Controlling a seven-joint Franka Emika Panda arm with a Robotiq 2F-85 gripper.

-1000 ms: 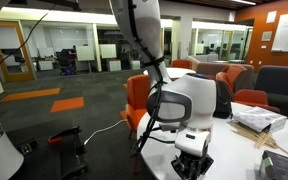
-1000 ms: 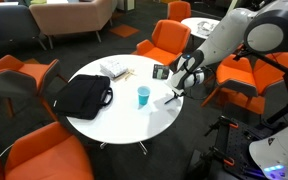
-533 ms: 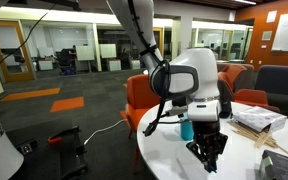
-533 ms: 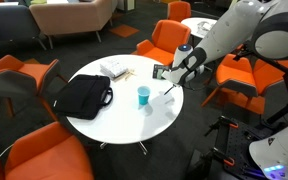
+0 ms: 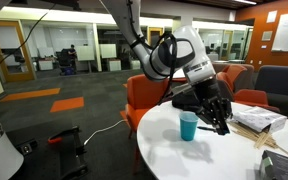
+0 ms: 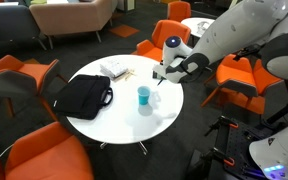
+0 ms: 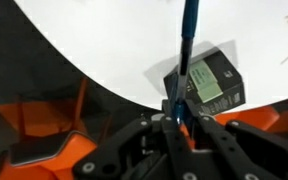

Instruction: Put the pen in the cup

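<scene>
Starting nearest the wrist camera, the claw [image 7: 177,113] is seen closed narrowly on the pen [image 7: 188,45]. The dark blue shaft is pinched at its lower end between the jaws and runs straight up the picture away from them. Behind the pen the white desk [image 7: 94,40] is shown, and on it lies a dark box [image 7: 210,82] with a green label. The left edge of the box is crossed by the shaft in this view, and whether the two touch cannot be told. Under the desk rim part of an orange chair [image 7: 44,120] is seen. In an exterior view the claw [image 5: 216,116] is held above the desk [image 5: 164,150], just beside the cup [image 5: 188,127] and a little higher than its rim. The cup is stood upright on the desk, and the pen is outside it, seen there as a dark stick pointing from the claw toward the cup. Beyond the claw a pale bundle [image 5: 256,120] is laid on the desk. In an exterior view from higher up the claw [image 6: 160,78] is seen near the cup [image 6: 143,96], on the side away from a black bag [image 6: 84,95]. The bag is laid well apart from the cup on the round desk [image 6: 114,125].
</scene>
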